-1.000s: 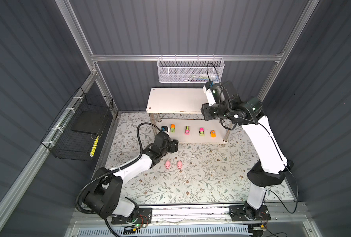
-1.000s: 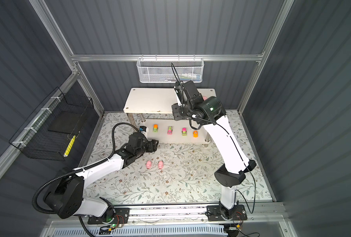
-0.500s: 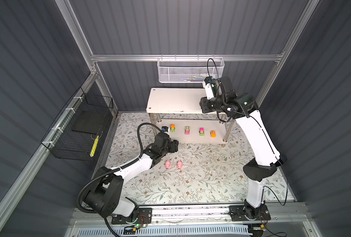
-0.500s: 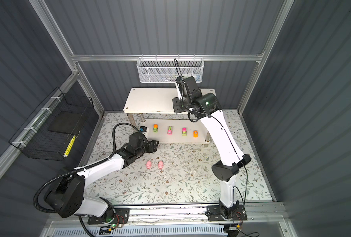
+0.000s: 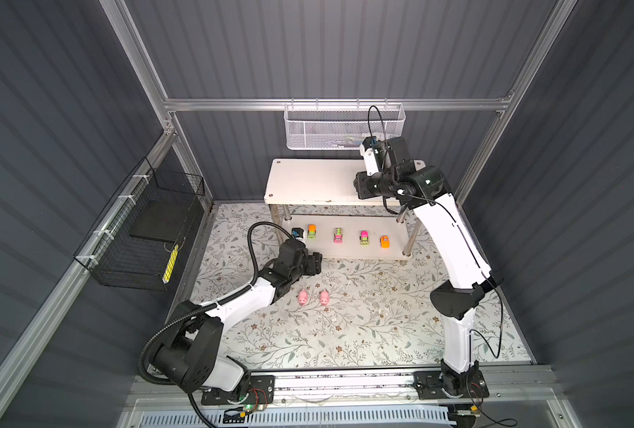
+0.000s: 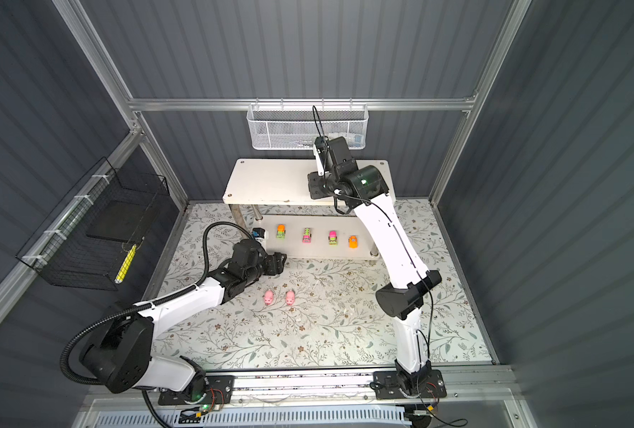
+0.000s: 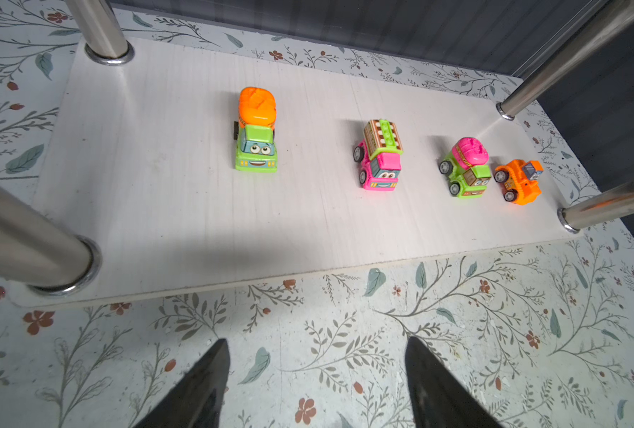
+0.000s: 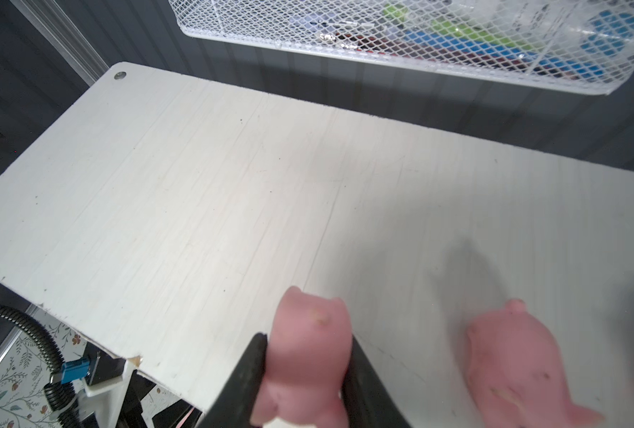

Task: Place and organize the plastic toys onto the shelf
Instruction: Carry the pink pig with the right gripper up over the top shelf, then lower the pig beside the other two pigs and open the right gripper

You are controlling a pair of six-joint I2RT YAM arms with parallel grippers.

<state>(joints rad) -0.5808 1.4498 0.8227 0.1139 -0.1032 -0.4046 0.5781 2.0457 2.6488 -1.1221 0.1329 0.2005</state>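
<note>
Clamping a pink pig (image 8: 308, 322) between its black fingers (image 8: 248, 367), the right claw (image 8: 306, 342) hangs low over the top board (image 8: 196, 185) of the white shelf (image 5: 308, 181); whether the pig's feet touch the board cannot be told. A second pig (image 8: 511, 355) lies on the same board just beside the claw, off the outer side of one finger and apart from the held one. Ahead of the claw and above it, the white mesh basket (image 8: 419, 48) hangs on the back wall.

The left claw (image 7: 317, 363) is released, its jaws parted with nothing between them; it sits over the floral mat (image 7: 345, 318), just short of the front edge of the lower board (image 7: 159, 192). Four toy vehicles stand in a row on that board ahead of its fingertips: a green truck with an orange drum (image 7: 256, 133) and a pink truck (image 7: 380, 159) to either side of its line; a green truck with a pink drum (image 7: 465, 170) and an orange vehicle (image 7: 519, 181) farther off toward the right arm, those two standing apart. Behind the left claw, beside its wrist, two more pigs (image 5: 303, 297) (image 5: 324, 297) lie on the mat, near each other but apart.
</note>
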